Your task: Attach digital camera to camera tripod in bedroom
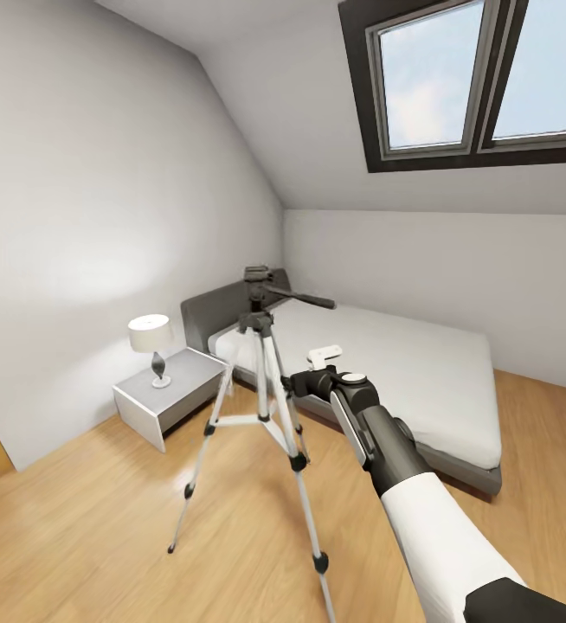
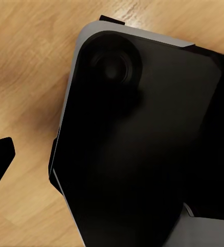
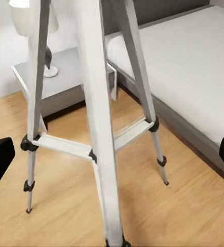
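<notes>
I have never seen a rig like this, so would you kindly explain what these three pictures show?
It is a simulated wheeled robot with two arms. The head camera looks into a bedroom: the camera tripod stands on the wood floor before a bed, beside a nightstand with a lamp. The right arm reaches toward the tripod. The right wrist camera looks past its dark fingers, spread open and empty, at the tripod legs. The left wrist camera looks down at floor and a dark part of the machine.
</notes>
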You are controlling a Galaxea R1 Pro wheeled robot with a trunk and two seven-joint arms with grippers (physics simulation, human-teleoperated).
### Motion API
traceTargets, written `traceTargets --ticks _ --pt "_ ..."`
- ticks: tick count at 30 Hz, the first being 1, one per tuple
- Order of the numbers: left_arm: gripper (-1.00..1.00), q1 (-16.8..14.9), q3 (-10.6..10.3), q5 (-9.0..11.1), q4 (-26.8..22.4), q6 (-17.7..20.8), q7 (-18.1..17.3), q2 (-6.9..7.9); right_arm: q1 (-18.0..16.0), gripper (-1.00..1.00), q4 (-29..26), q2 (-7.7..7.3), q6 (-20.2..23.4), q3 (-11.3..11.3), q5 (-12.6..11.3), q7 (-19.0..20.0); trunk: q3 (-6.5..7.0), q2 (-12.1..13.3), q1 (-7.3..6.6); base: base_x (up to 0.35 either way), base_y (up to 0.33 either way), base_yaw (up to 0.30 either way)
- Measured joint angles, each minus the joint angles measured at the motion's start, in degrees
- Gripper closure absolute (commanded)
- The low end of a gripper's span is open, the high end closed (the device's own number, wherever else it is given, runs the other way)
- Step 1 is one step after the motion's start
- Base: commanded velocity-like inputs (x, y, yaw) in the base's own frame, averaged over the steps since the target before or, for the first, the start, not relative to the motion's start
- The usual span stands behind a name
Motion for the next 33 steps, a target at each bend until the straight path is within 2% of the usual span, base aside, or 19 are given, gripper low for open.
traceTargets --ticks 11,33 --pt "-1.0 0.0 -0.07 -0.03 -0.01 0.01 0.0 -0.05 0.0 -1.0 0.0 0.0 0.0 -0.01 0.06 0.07 0.0 0.0 0.03 -0.098 0.0 0.0" --pt "-1.0 -0.01 0.16 -0.02 -0.01 -0.02 0.02 -0.08 0.0 -1.0 -0.01 0.0 0.12 0.01 0.54 -0.35 0.0 0.0 0.04 -0.321 0.0 0.0"
